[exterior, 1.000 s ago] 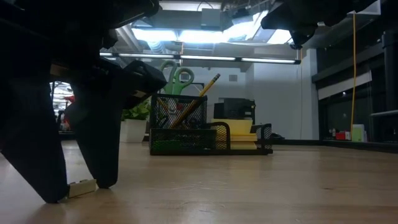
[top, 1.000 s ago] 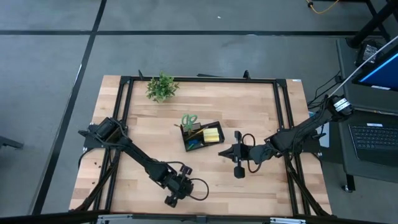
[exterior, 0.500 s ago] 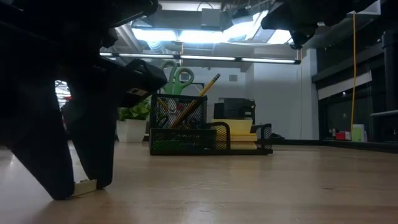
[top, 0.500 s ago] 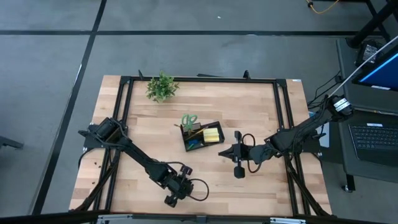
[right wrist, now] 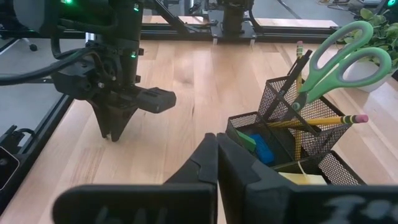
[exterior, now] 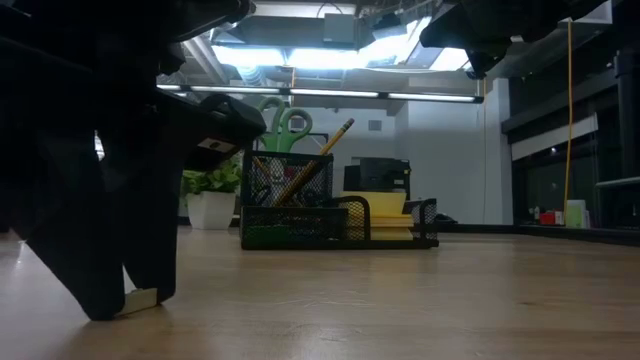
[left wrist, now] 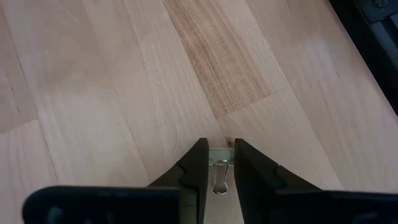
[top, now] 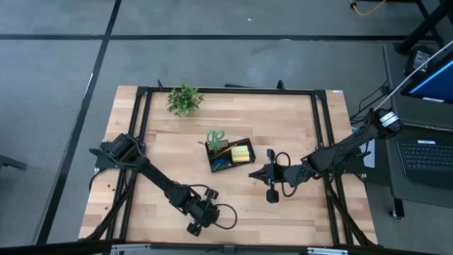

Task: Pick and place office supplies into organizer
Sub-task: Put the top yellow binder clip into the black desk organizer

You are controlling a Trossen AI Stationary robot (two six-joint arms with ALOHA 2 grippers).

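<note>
My left gripper [top: 193, 227] stands near the table's front edge, pointing steeply down, shut on a small binder clip [left wrist: 219, 163] with a pale body and a silver wire loop. In the low view the clip [exterior: 139, 298] lies on the wood between the finger ends [exterior: 128, 302]. The black mesh organizer [top: 230, 156] sits mid-table with green-handled scissors [right wrist: 339, 57], a pencil [right wrist: 323, 120], a blue block [right wrist: 262, 149] and a yellow sticky pad [top: 242, 154] in it. My right gripper [right wrist: 216, 147] hovers shut, just right of the organizer. My left gripper has the binder clip between its two fingers [left wrist: 194, 167], which come from above, slanting down. The clip's pale body [left wrist: 219, 152] sits at the finger ends and the wire loop [left wrist: 218, 182] lies back between them. The clip rests on the table.
A small green plant [top: 184, 99] in a white pot stands at the far left of the table. Black frame rails [top: 315, 127] run along the table's sides. Bare wood lies between the left gripper and the organizer.
My left gripper's fingers have drawn together around the binder clip while the hand stayed in place. The clip has kept its spot on the table.
</note>
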